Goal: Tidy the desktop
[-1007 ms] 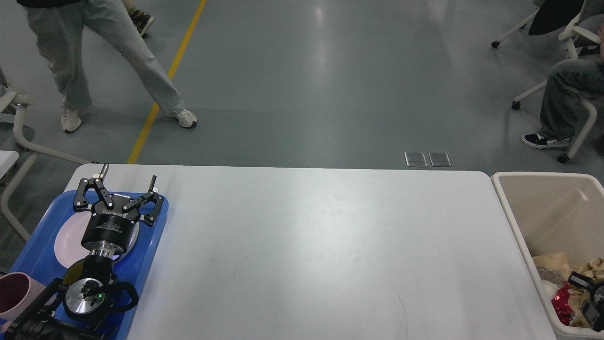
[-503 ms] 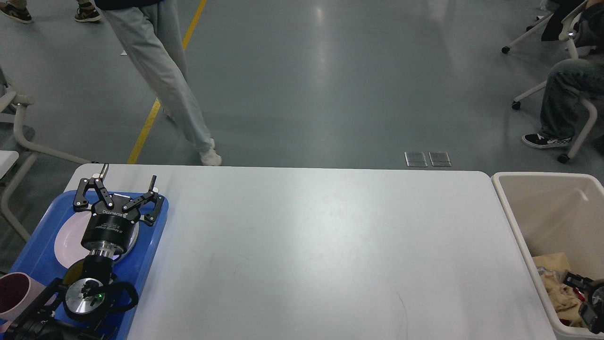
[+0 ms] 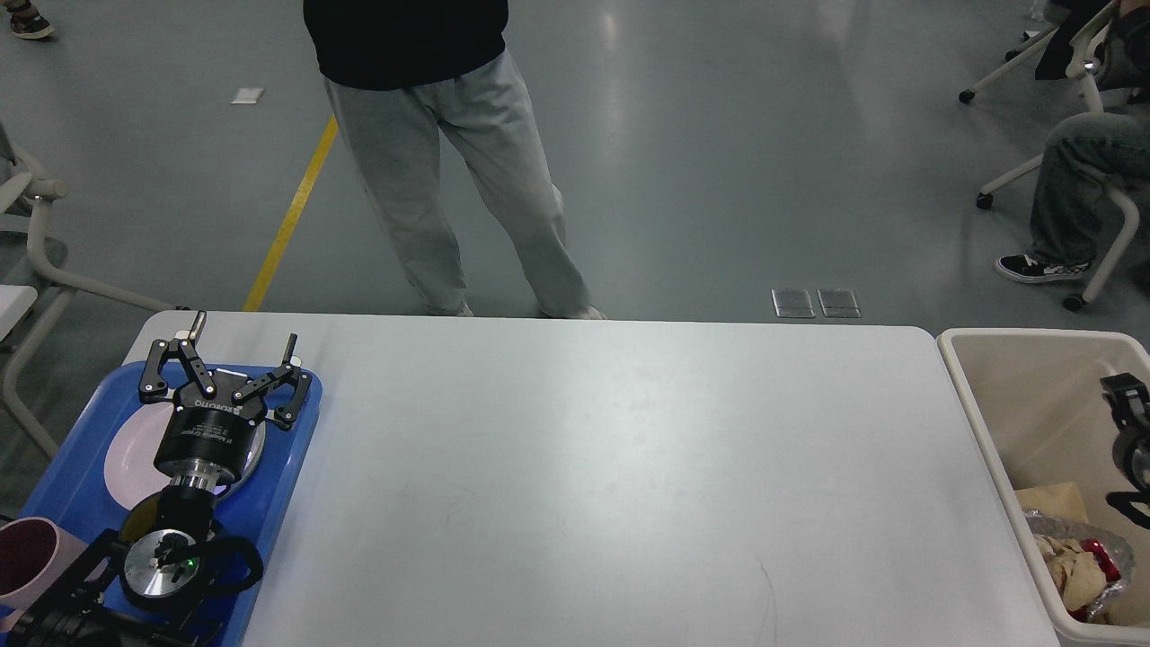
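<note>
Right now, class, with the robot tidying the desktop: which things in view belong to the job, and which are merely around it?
Part of the job:
desktop
blue tray
plate
pink cup
cream bin
left gripper, open above the tray

Just around:
standing person
seated person
chairs

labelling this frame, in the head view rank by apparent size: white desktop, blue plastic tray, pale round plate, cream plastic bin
1. Large white rectangular desktop
2. Cream plastic bin, cut off by the frame
3. Blue plastic tray, partly hidden by the arm; bin versus tray unsure
4. Pale round plate
</note>
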### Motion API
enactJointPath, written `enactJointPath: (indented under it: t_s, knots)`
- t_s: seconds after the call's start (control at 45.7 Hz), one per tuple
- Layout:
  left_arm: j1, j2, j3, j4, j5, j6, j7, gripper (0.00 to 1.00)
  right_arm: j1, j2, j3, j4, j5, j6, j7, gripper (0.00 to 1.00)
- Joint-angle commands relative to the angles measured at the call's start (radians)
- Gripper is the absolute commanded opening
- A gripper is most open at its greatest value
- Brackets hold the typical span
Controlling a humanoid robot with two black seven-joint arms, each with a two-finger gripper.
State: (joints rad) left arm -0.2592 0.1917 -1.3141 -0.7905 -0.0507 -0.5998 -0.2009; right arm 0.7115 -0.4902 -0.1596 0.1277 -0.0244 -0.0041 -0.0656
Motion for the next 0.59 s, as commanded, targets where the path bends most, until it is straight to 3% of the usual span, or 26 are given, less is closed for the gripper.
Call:
enactJointPath:
  t_s: [0.0, 0.109, 0.306, 0.569]
  knots:
    - [0.0, 0.0, -0.001, -0.001, 0.0, 0.0, 0.0, 0.96, 0.014, -0.062, 0.482, 0.139, -0.003, 0.004, 0.039, 1.0]
    - [0.0, 0.0, 0.001, -0.001, 0.0, 0.0, 0.0, 0.96, -0.052, -0.093, 0.938, 0.321, -0.008, 0.012, 0.07, 1.0]
    - [0.001, 0.0, 0.001, 0.001, 0.0, 0.0, 0.0, 0.96, -0.213, -0.074, 1.276, 0.446, -0.155, 0.165, 0.072, 1.0]
    - [0.001, 0.0, 0.001, 0.001, 0.0, 0.0, 0.0, 0.96, -0.369, 0.192, 1.7, 0.575, -0.537, 0.233, 0.19, 1.0]
